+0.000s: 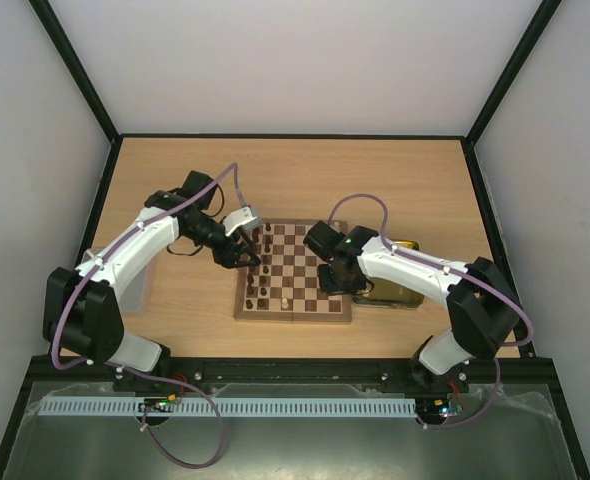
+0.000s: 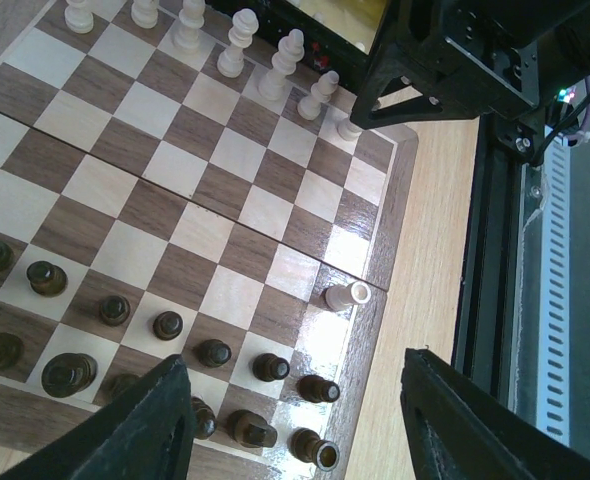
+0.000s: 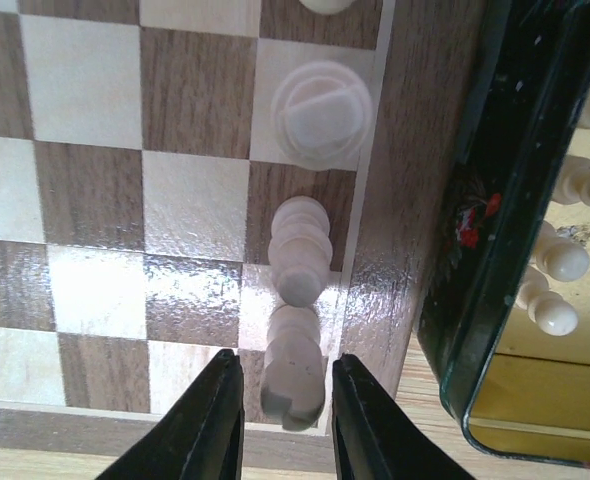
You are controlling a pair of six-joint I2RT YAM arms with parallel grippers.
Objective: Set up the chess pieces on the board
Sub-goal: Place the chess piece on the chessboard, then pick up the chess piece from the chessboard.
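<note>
Pale wood of the table (image 1: 175, 180) shows on every side of the board (image 1: 315, 262), which lies at mid frame in the overhead view. Touching the board's right edge is a yellow tray (image 1: 400, 295) with a dark rim. The right arm's forearm crosses over it and hides much of it. Loose cream figures lie inside it at the right edge of the right wrist view.

Dark pieces (image 2: 165, 325) stand in two rows at the lower left of the left wrist view, and cream pieces (image 2: 237, 45) line the top. One cream piece (image 2: 347, 296) stands upright by the rim, apart from both rows.

The left arm bends in from the left of the overhead view. The left gripper (image 2: 295, 360) hangs above the dark rows with its jaws wide apart and nothing between them.

The right arm folds in from the lower right, wrist pointing down. The right gripper (image 3: 285, 365) straddles an upright cream piece (image 3: 295, 375) on the last file beside the rim. Its fingers (image 3: 210, 420) are parted, with a sliver of board showing on the left side. Two more cream figures stand in line above it.
</note>
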